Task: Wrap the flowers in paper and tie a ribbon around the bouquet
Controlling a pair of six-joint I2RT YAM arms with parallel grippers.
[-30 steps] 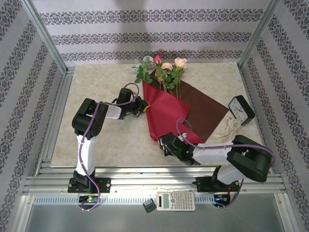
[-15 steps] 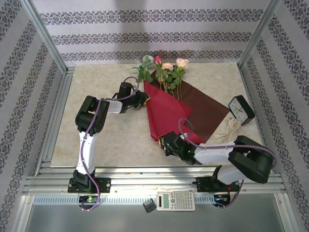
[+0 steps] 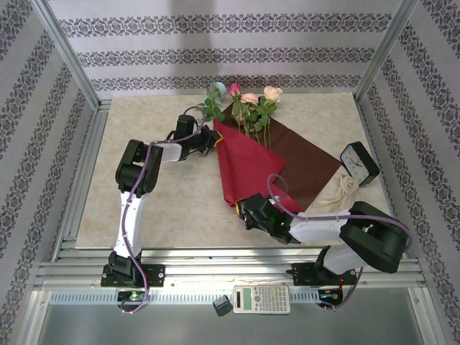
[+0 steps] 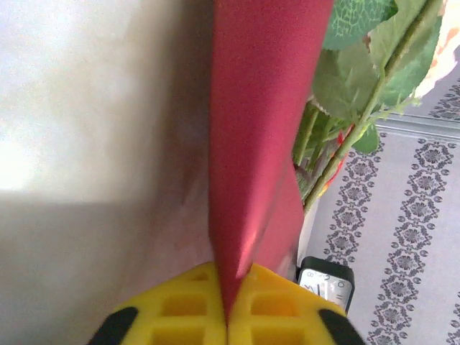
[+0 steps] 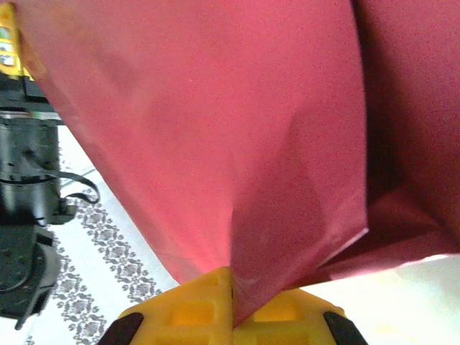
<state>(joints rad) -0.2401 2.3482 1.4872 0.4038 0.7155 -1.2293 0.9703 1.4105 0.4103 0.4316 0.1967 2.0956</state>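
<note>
readable text: none can be made out anywhere.
calculator [image 3: 261, 299]: lies on the metal rail [image 3: 180, 296] in front of the worktop's [image 3: 144, 208] near edge; key legends and display too small to read.
clock [image 3: 359, 164]: near the worktop's right edge; white dial with dark marks, numerals not legible.
yellow part [image 5: 7, 39]: right wrist view, upper left; tiny print, blurred.

A lab rig was seen here, dressed up as a home. Patterned wallpaper [image 3: 230, 56] was hung inside a bare aluminium frame [image 3: 66, 52]. A left arm [image 3: 128, 223] and right arm [image 3: 323, 228] were bolted to rails [image 3: 215, 272] by a marble-look table [image 3: 144, 208]. A clock [image 3: 359, 164] and calculator [image 3: 261, 299] were laid out.
</note>
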